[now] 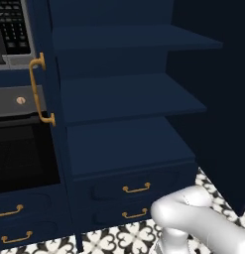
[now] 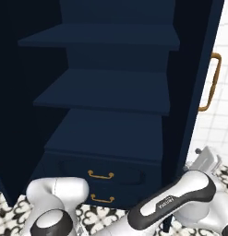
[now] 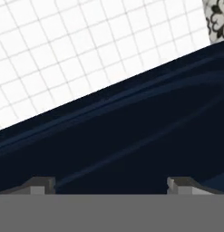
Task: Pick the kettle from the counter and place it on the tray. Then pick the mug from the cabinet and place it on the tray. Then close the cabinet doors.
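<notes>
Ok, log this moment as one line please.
tall dark navy cabinet: open, shelves bare | right navy door: facing end effector | end effector: open, holding nothing

I see cabinet (image 1: 124,149) shelves matt navy, painted-looking; door handle (image 1: 37,89) at 9 o'clock brushed gold metal; floor (image 1: 119,240) glossy patterned tile.

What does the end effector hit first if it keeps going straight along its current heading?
Most likely the navy cabinet door: its panel spans the view just beyond the open end effector. White tiled wall lies behind it. Depth unclear.
</notes>
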